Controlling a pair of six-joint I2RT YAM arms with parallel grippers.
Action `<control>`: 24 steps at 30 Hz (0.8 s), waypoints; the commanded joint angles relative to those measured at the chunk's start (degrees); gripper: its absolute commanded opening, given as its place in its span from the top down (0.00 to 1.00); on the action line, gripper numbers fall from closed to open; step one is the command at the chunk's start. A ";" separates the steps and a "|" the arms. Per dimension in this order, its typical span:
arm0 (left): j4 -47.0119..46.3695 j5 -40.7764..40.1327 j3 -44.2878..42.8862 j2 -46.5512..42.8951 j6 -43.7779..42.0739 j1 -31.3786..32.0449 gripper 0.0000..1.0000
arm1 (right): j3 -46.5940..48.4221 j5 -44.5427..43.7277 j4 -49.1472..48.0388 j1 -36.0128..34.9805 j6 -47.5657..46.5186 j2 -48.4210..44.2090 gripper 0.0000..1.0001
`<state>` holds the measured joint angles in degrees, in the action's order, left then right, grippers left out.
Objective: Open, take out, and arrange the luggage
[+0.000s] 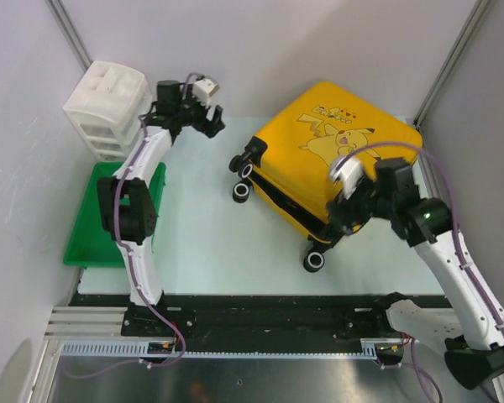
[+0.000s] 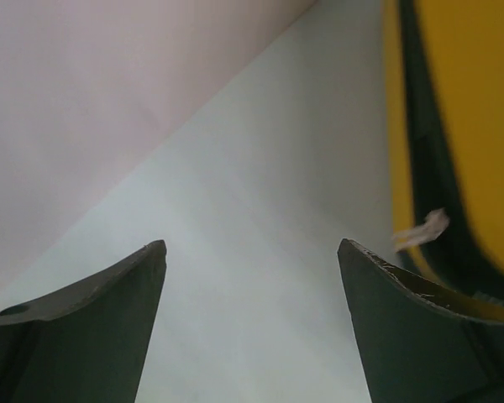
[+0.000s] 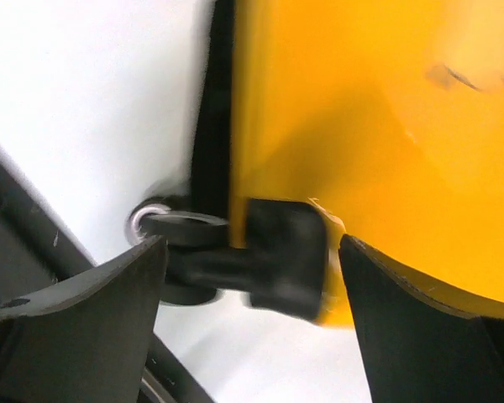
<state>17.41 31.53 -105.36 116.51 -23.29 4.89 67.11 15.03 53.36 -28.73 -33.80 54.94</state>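
The yellow Pikachu luggage lies flat and closed on the table at centre right, with black wheels on its left and near sides. My right gripper is open at its near corner; in the right wrist view the jaws stand either side of a black wheel mount on the yellow shell, not closed on it. My left gripper is open and empty at the far left, above the bare table. In the left wrist view the luggage's yellow edge with black zipper trim shows at right.
A white plastic drawer unit stands at the far left corner. A green tray lies in front of it, under the left arm. White walls enclose the table on three sides. A black rail runs along the near edge.
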 commanded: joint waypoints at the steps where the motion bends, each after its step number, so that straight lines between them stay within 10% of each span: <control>1: -0.45 -4.27 -7.48 2.93 3.07 7.15 0.13 | 5.13 0.34 -4.76 19.37 25.67 2.19 0.15; 10: 0.52 -1.65 5.84 -1.88 -4.13 16.45 0.17 | 5.84 -2.89 0.52 57.88 27.13 9.56 0.54; 24: 3.68 10.21 33.90 -27.88 -2.81 25.09 0.26 | 4.43 3.61 -8.79 56.34 14.21 32.16 0.59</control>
<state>17.43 31.90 -73.91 97.25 -25.52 28.32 70.85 16.29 49.28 31.24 -15.14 86.78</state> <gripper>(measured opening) 0.740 0.405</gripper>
